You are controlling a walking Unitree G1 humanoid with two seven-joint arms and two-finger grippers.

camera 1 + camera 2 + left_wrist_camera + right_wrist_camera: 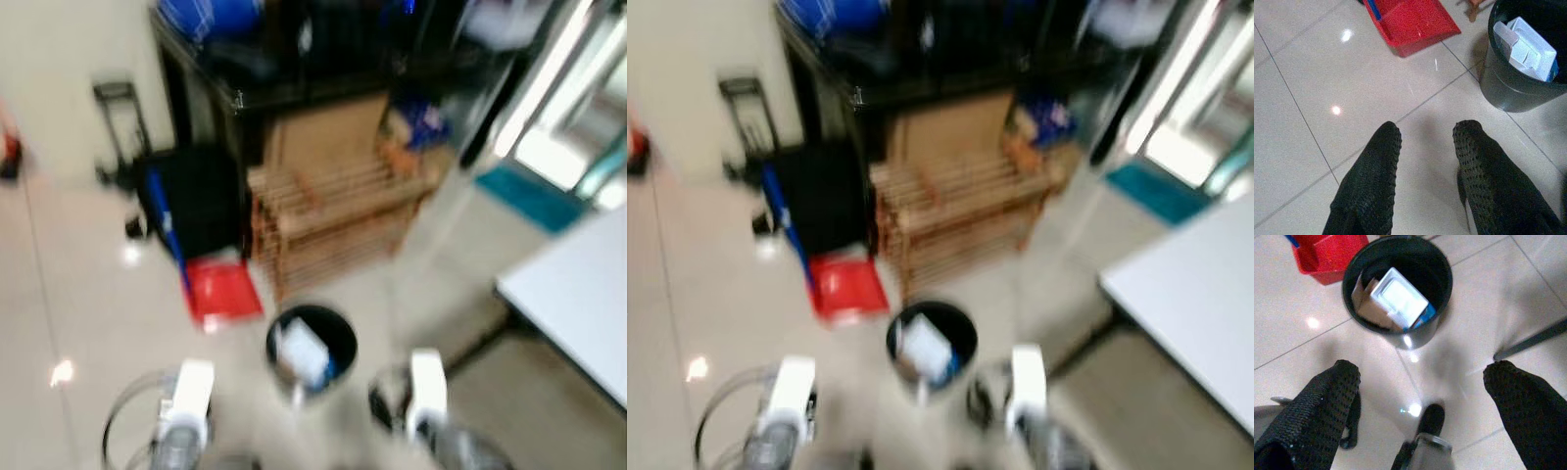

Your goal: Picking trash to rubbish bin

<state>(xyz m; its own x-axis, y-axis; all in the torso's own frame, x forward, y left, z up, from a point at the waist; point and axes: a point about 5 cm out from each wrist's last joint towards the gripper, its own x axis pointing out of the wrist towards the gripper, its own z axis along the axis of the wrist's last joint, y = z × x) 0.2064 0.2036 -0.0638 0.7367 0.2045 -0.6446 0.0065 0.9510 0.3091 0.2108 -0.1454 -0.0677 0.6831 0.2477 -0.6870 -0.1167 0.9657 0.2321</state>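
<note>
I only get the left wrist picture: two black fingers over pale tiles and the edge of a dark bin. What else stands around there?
Observer: Behind the round black rubbish bin stands a slatted wooden rack.
Operator: Is anything beside the robot?
Observer: A white table on its right.
Operator: And the other hand?
Observer: The right gripper hangs open near the bin, holding nothing.
Operator: What's in the bin?
Observer: A white box and brown cardboard.

A round black bin (pixel 1400 328) stands upright on the tiled floor, holding a tilted white box (pixel 1398 297) and brown cardboard (pixel 1369 308).
</note>
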